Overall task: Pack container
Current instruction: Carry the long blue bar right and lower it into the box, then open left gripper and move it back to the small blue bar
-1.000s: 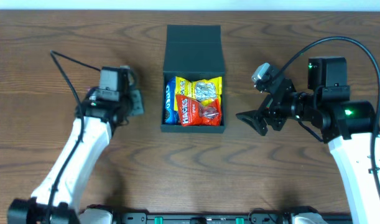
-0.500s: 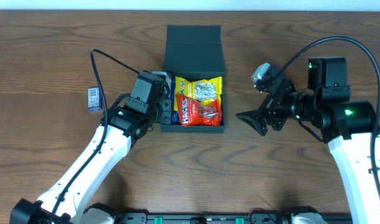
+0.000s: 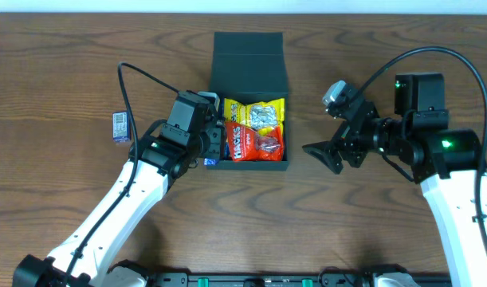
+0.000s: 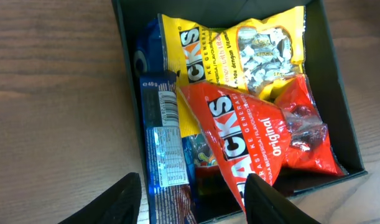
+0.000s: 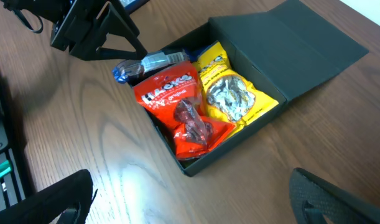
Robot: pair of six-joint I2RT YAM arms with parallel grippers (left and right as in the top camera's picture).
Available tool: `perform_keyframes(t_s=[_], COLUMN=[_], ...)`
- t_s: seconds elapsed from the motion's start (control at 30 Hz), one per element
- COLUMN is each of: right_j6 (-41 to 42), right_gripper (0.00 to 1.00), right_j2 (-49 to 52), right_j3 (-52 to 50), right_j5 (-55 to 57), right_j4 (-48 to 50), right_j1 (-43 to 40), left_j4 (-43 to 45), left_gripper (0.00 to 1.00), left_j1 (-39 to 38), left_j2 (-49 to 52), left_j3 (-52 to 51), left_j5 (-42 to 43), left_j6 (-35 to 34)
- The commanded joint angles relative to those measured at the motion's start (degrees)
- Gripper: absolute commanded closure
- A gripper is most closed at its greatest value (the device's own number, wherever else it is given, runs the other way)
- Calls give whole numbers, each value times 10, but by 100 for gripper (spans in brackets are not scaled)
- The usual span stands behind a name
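Note:
The dark green container (image 3: 249, 60) stands open at mid table, lid flap lying back. Inside are a red Hacks packet (image 3: 257, 143) and a yellow Hacks packet (image 3: 259, 114). My left gripper (image 3: 214, 148) is open over the container's left wall. In the left wrist view a blue packet (image 4: 162, 149) lies along that wall between my spread fingers (image 4: 193, 205), beside the red packet (image 4: 252, 130). In the right wrist view the blue packet (image 5: 146, 64) pokes out over the wall. My right gripper (image 3: 327, 155) is open and empty, right of the container (image 5: 289, 50).
A small blue packet (image 3: 120, 126) lies on the wooden table to the left of the left arm. The left arm's cable loops above it. Bare wood lies under the right gripper (image 5: 202, 205).
My left arm swung right from the table's left part to the container's left wall, uncovering the small blue packet. A blue packet end now shows outside the box's front left corner. Right arm unmoved.

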Motion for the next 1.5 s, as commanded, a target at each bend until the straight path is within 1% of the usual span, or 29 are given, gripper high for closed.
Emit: perform_keyframes(t_s=[0.0, 0.03, 0.07, 0.1, 0.13, 0.23, 0.47, 0.57, 0.63, 0.73, 0.9, 1.03, 1.2, 1.47], right_j6=[3, 3, 3, 3, 3, 3, 3, 3, 3, 3, 3, 3, 3, 3], right_gripper=[1, 1, 1, 1, 1, 1, 1, 1, 1, 1, 1, 1, 1, 1], right_j2=[-8, -8, -8, -8, -8, -8, -8, -8, -8, -8, -8, -8, -8, -8], right_j3=[1, 1, 1, 1, 1, 1, 1, 1, 1, 1, 1, 1, 1, 1], right_j5=[-11, -10, -10, -10, -10, -10, -10, -10, -10, -10, -10, -10, -10, -10], right_j4=[-1, -1, -1, -1, -1, -1, -1, -1, -1, -1, -1, -1, -1, -1], right_j1=[-4, -4, -4, -4, -4, -4, -4, -4, -4, -4, -4, -4, -4, -4], left_j4=[-5, -8, -17, -25, -43, -75, -92, -118, -129, -128, -122, -96, -61, -54], left_gripper=[57, 63, 74, 82, 94, 94, 94, 94, 94, 94, 94, 94, 94, 94], left_j1=[0, 0, 0, 0, 0, 0, 0, 0, 0, 0, 0, 0, 0, 0], left_j2=[-3, -3, -3, -3, -3, -4, -18, -23, -22, -17, 18, 45, 66, 75], left_j3=[2, 2, 2, 2, 2, 2, 2, 2, 2, 2, 2, 2, 2, 2], left_j5=[11, 22, 44, 52, 59, 58, 51, 23, -21, -29, -25, 9, 8, 8], left_j6=[5, 4, 4, 4, 4, 3, 4, 4, 4, 5, 10, 13, 13, 13])
